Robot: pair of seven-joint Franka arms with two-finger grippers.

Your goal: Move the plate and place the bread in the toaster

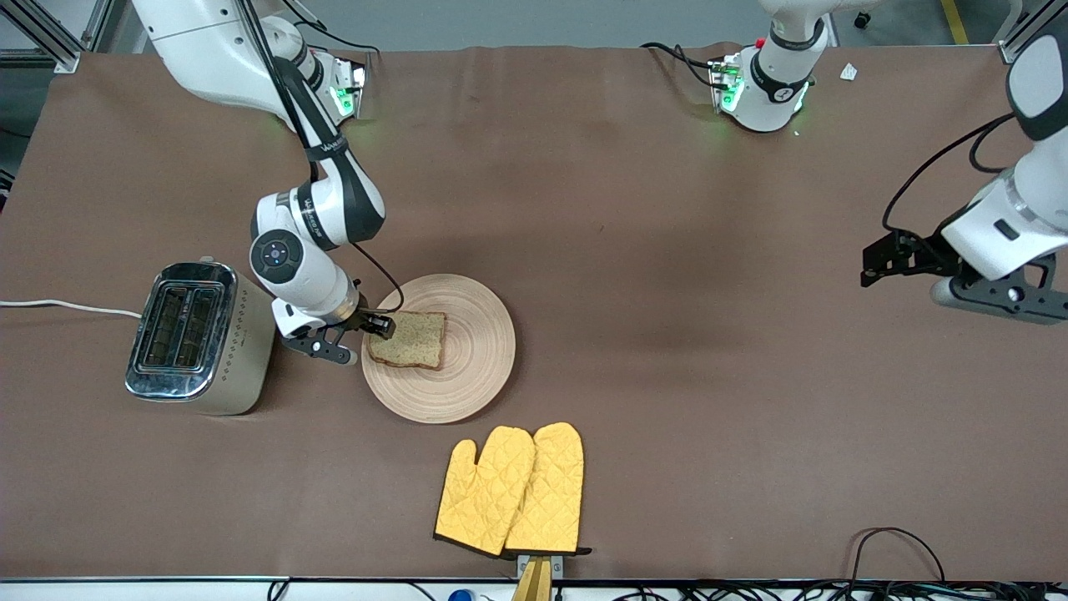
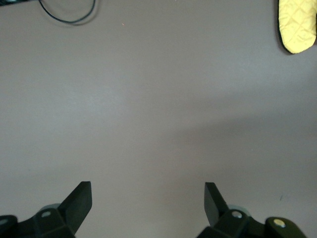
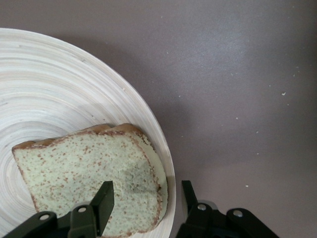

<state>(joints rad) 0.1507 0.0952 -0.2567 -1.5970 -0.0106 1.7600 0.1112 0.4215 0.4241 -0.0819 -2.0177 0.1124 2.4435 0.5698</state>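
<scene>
At the left of the front view stands the toaster [image 1: 200,338], chrome top up and both slots showing, its white cord [image 1: 67,306] trailing off to the frame's left edge across the brown table [image 1: 667,250]. Just to its right the right arm reaches down from the upper left, and the right pincer [image 1: 375,327] sits low at the plate's edge nearest the toaster. Its fingers are spread: in the right wrist view one finger [image 3: 104,201] lies over the bread [image 3: 94,173], the other hangs outside the rim of the plate [image 3: 59,89], so the slice's edge and the rim fall between them; a firm pinch cannot be told. The bread [image 1: 409,339] lies flat on the plate [image 1: 476,351], on the half toward the toaster. Lower centre, near the bottom edge, a pair of yellow oven mitts [image 1: 511,488] lies side by side on the table. At the far right, the left arm is moving, its left pincer [image 1: 876,263] held above bare table with fingers [image 2: 79,201] spread wide and nothing between them; a mitt's tip [image 2: 297,25] peeks in at that wrist view's upper right corner.
</scene>
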